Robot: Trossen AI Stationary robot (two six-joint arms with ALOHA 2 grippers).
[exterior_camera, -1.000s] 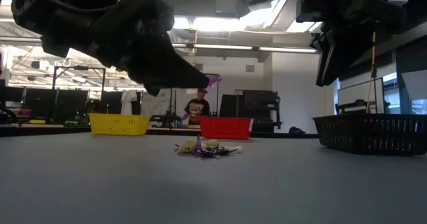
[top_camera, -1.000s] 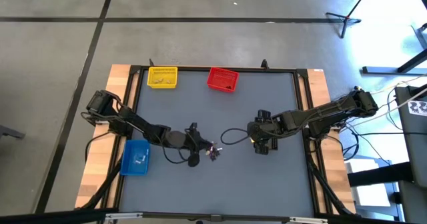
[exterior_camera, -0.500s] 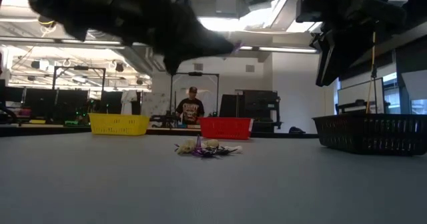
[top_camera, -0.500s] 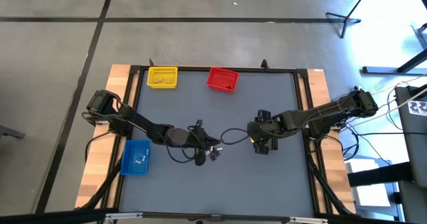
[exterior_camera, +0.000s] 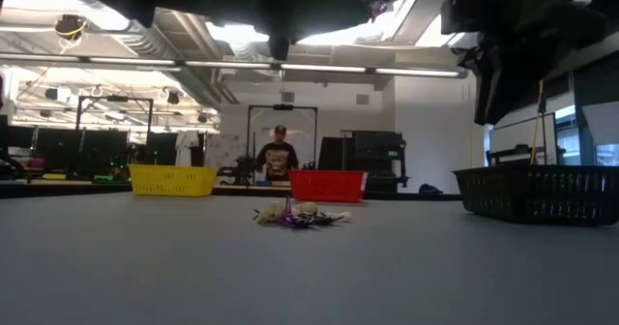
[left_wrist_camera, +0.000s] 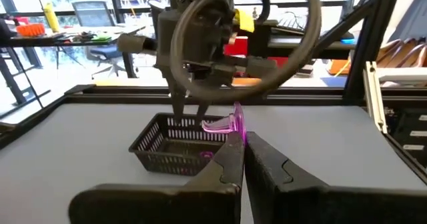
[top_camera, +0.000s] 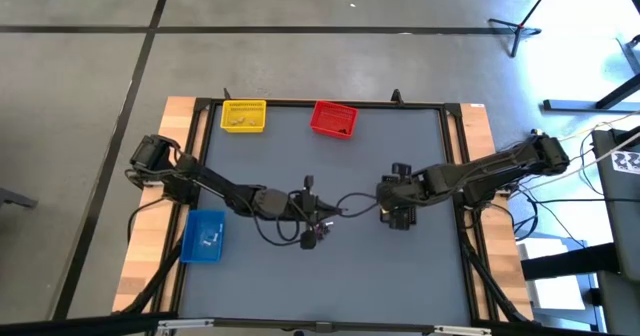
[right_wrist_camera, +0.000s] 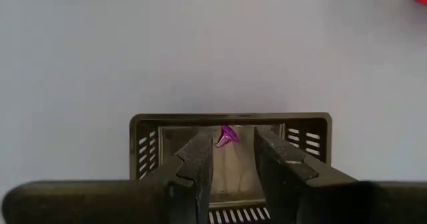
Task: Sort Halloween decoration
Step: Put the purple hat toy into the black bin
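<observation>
Grey tabletop (top_camera: 400,276), black-railed, workshop room beyond.

- Loose heap of Halloween decoration (exterior_camera: 295,214): pale tan, white and purple trinkets at mid-tabletop, unsorted.
- Left hand (left_wrist_camera: 240,144): fingers pressed together on one purple trinket (left_wrist_camera: 230,125), pinched at the very tips, probably so it can drop cleanly. Arm stretched long and low from the left edge across the centre, raised clear of the heap, pointed at the black bin (left_wrist_camera: 167,144).
- Black bin: right of centre, one purple piece (left_wrist_camera: 207,156) already inside, so judged the purple destination.
- Right hand (right_wrist_camera: 230,151): fingers apart, nothing between them, hanging straight down above the black bin, not touching it. Arm folded in from the right edge.
- Blue bin (top_camera: 205,235): by the left edge.
- Red bin (top_camera: 333,119), yellow bin (top_camera: 243,115): far edge, well apart from the heap.
- Person (exterior_camera: 279,156): far in the room, uninvolved.
</observation>
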